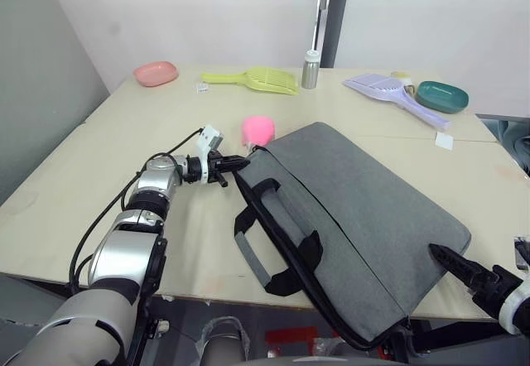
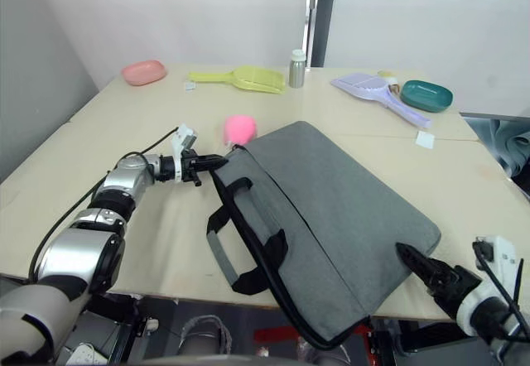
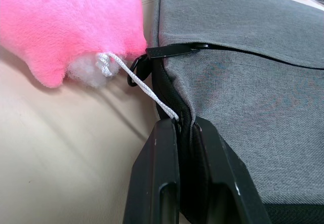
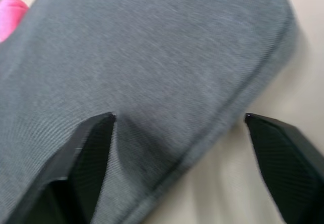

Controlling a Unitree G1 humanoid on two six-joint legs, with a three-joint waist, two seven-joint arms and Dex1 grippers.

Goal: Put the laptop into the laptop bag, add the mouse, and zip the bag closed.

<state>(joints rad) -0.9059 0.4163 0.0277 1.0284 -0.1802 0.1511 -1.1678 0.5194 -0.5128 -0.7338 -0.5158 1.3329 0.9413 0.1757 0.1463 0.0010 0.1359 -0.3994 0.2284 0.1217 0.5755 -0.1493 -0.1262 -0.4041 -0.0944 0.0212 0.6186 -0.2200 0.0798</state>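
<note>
The grey laptop bag (image 1: 364, 209) lies flat on the table, its black handles (image 1: 277, 238) toward the front edge. Its pink fluffy ball charm (image 1: 257, 127) rests at the far left corner, tied on by a white cord (image 3: 144, 89). My left gripper (image 3: 185, 125) is shut on the bag's black zipper edge at that corner, where the cord runs in between the fingers. My right gripper (image 1: 464, 271) is open at the bag's near right corner, one finger (image 4: 86, 153) over the fabric and the other beyond the edge. The laptop and the mouse are hidden from view.
Along the back of the table stand a pink dish (image 1: 156, 73), a yellow scoop (image 1: 252, 79), a metal bottle (image 1: 310, 69), a lavender scoop (image 1: 396, 93) and a teal dish (image 1: 441, 96). The bag's near corner overhangs the table's front edge (image 1: 207, 298).
</note>
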